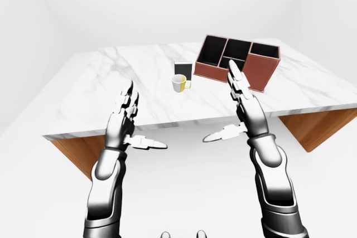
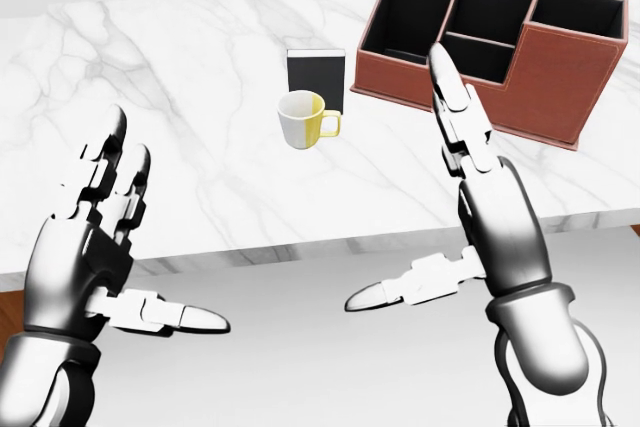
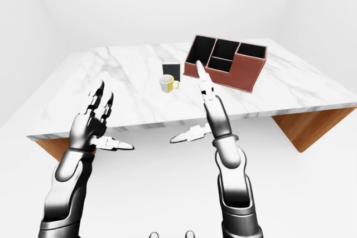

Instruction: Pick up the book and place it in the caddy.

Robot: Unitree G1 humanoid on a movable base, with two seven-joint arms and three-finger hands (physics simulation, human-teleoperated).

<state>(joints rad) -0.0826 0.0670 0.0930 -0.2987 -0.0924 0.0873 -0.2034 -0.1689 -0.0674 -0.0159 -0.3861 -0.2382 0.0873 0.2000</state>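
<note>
Head view looks steeply down, close on the worktop. Both eye views sit farther off, showing the whole worktop; all share the caddy.

Black book, white-yellow mug

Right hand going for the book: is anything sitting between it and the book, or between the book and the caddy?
The mug stands just below the book in the head view, partly in the open right hand's path from lower right. Between the book and the caddy only bare marble table shows; nothing blocks that stretch.
</note>
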